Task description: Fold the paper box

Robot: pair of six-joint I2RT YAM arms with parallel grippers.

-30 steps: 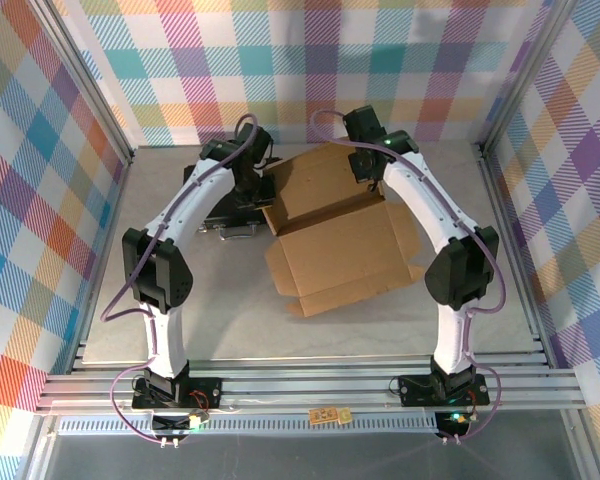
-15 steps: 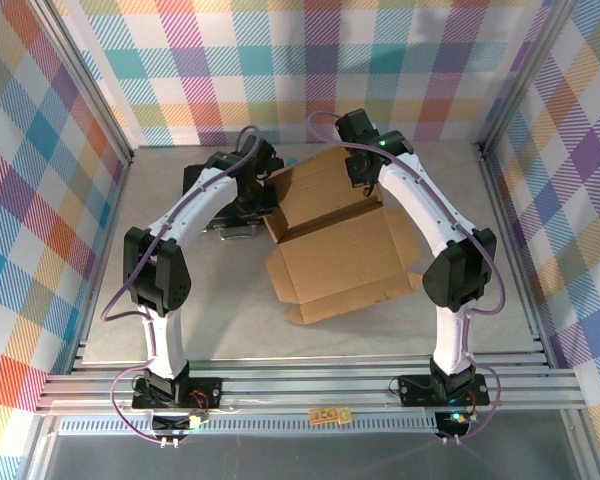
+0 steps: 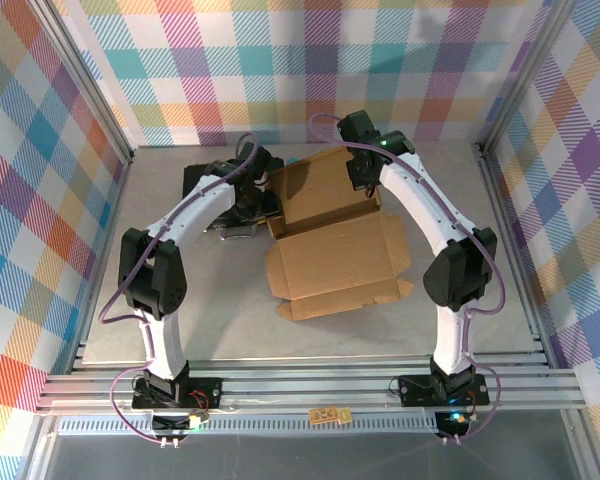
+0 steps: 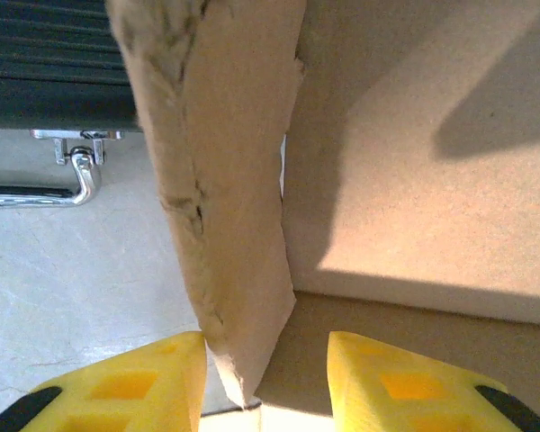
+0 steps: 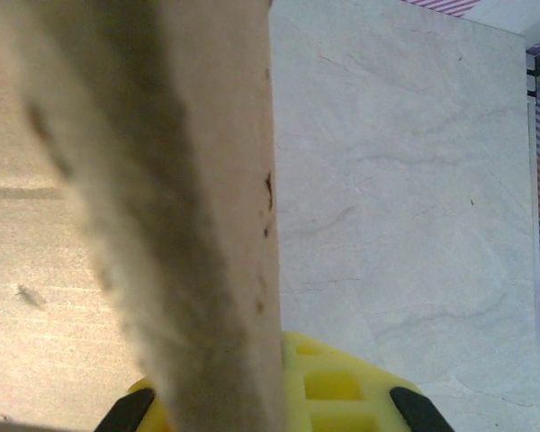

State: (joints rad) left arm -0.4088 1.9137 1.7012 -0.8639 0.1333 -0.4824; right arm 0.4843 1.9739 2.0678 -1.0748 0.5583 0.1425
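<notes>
Paper box (image 3: 335,250), a plain brown corrugated cardboard die-cut mailer, sits mid grey table (image 3: 210,310). Its base panel is flat and the front flaps are splayed toward the arm bases. The rear panel (image 3: 325,180) is tilted up between the two wrists. Right gripper (image 5: 252,400) is pressed together on the right edge of that raised panel, with cardboard running straight through the pinch. One yellow finger (image 5: 342,396) is clear; the other is mostly hidden behind the board. Left gripper (image 4: 265,378) is spread, straddling the lower tip of the ragged-edged side flap (image 4: 234,207). The flap is hard against the left pad with a gap to the right one, so nothing is clamped there. The black ribbed rectangular case (image 4: 36,72) and its chrome handle (image 4: 63,180) are just beside that flap on the outside. My read is that the step is standing the rear wall and turning the left side flap in. The right side should hold the wall as the anchor. The left should go deeper than the tip before closing, since a corner-only grip would likely tear or slip. Close square to the flap face, then swing it about the score line rather than dragging it. Nothing holds the base down, so any sideways pull will likely slide the whole sheet, and the wrist travel needs to stay inboard, away from the handle.
</notes>
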